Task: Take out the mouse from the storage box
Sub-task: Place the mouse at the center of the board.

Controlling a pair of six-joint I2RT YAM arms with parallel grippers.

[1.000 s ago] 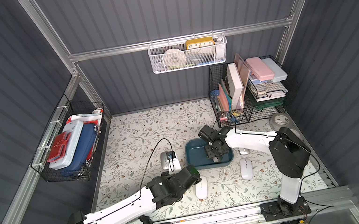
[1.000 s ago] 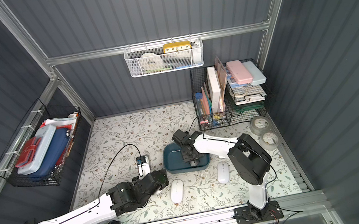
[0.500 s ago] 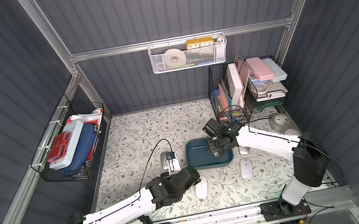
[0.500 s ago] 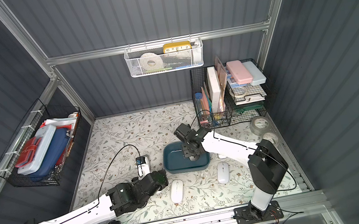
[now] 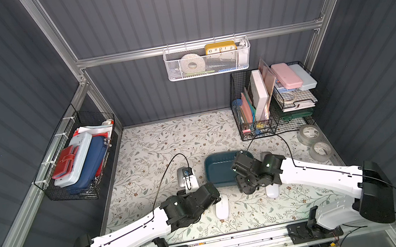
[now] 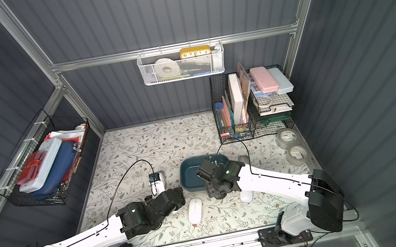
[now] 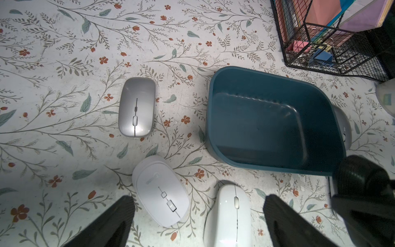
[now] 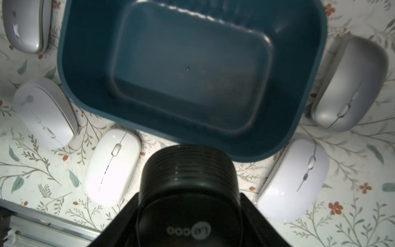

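Black plastic mouse [image 8: 188, 171] with a ribbed end is sitting clamped between the jaws of the right gripper [image 8: 188, 205]. Only the two wrist views are showing it; in both top views the right arm's wrist is hiding it. It is hanging at the rim of the shallow dark teal plastic storage box [image 8: 85, 89], on the side towards the robot's base. The right wrist view is taking in the box's bare floor and five mice lying on the floral table [image 8: 352, 213] around it, while the left wrist view is catching only four. The left gripper [image 7: 198, 224] is standing with jaws wide apart, a glossy white mouse [image 7: 228, 213] lying on the table below them.
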